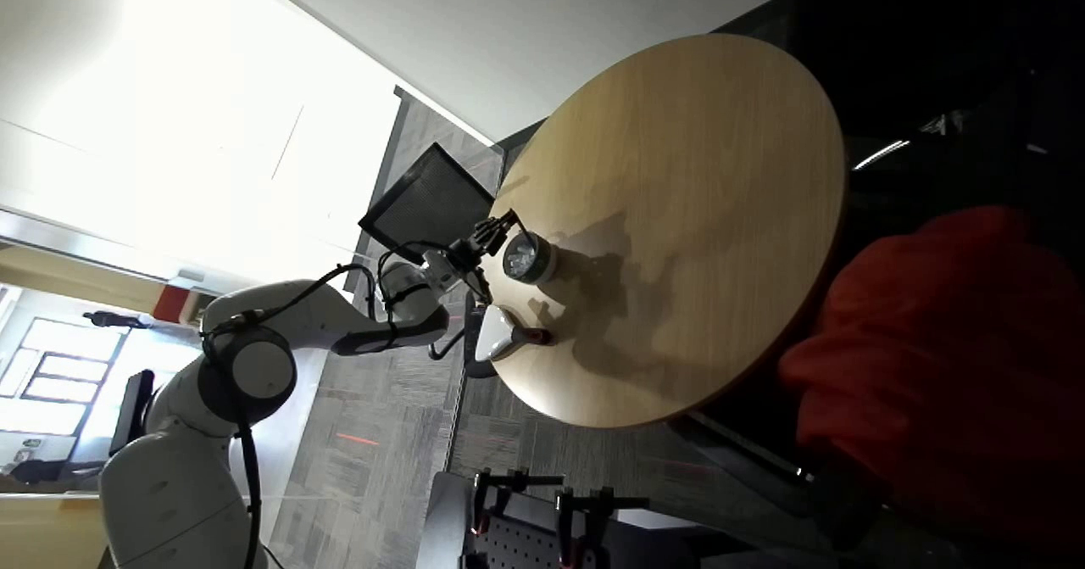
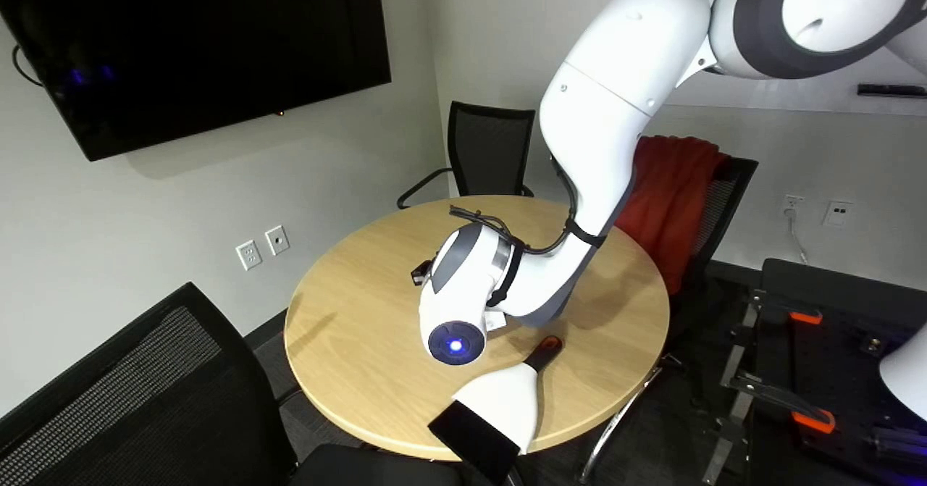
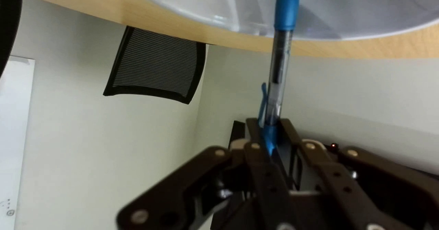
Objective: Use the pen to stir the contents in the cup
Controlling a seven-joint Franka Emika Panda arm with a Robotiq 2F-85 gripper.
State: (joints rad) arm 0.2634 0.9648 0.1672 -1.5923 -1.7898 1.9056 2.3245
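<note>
My gripper is shut on one end of a pen with a clear barrel and blue ends. In the wrist view the pen reaches over the opening of the whitish cup, and its far end leaves the picture. In an exterior view the gripper is beside the cup's rim, and the pen slants as a thin dark line to the mouth of the cup. Light contents show inside. I cannot tell how deep the tip sits. The arm hides cup and pen in an exterior view.
The cup stands on a round wooden table, near its edge. A white scraper with a dark handle lies beside it at the table edge; it also shows in an exterior view. Black chairs stand around, one with a red cloth.
</note>
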